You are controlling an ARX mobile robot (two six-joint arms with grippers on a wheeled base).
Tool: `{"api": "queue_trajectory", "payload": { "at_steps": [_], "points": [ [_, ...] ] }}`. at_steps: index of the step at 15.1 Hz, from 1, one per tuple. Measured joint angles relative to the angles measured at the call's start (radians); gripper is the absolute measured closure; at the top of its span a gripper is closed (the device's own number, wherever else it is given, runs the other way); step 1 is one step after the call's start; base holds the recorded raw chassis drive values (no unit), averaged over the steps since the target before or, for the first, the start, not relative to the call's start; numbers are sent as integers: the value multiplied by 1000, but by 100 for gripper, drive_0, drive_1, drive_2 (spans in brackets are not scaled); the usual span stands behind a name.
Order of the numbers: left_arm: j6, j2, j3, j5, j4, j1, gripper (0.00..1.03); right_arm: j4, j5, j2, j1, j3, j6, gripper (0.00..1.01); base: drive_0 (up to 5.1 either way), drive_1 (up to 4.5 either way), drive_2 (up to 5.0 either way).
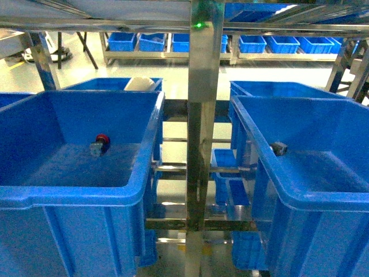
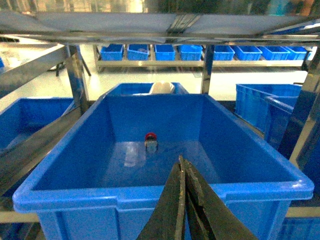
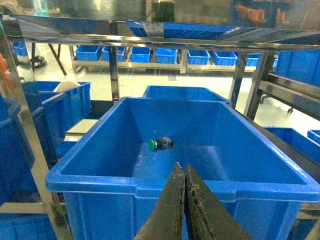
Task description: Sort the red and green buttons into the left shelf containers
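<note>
Resting: red button (image 2: 150,139) in left bin (image 2: 75,145) | green button (image 3: 159,144) (cap wrist-only) | 2 grippers closed, empty

Warehouse storeroom, steel shelving (image 1: 203,115), rows of small blue trays (image 1: 277,44)

One button (image 1: 100,143) in each bin (image 1: 69,193).

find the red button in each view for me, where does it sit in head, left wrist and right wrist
Head: red button lies on the floor of the left blue bin, left of the steel post.
Left wrist: red button mid-frame, on the floor of the same bin, beyond the shut left gripper.
Right wrist: not in view.
Shared landmark: that blue bin.
</note>
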Motion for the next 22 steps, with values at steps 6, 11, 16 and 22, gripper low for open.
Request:
{"api": "queue_trajectory", "payload": {
  "at_steps": [6, 11, 16, 22],
  "points": [
    [0, 0, 0, -1, 7, 0, 101, -1, 0, 0, 0, 0, 0, 99, 0, 0, 0],
    [0, 0, 0, -1, 7, 0, 62, -1, 0, 0, 0, 0, 0, 61, 0, 0, 0],
    [0, 0, 0, -1, 7, 0, 24, -1, 0, 0, 0, 0, 0, 23, 0, 0, 0],
    [1, 0, 0, -1, 7, 0, 5, -1, 0, 0, 0, 0, 2, 3, 0, 0, 0]
  ]
}}
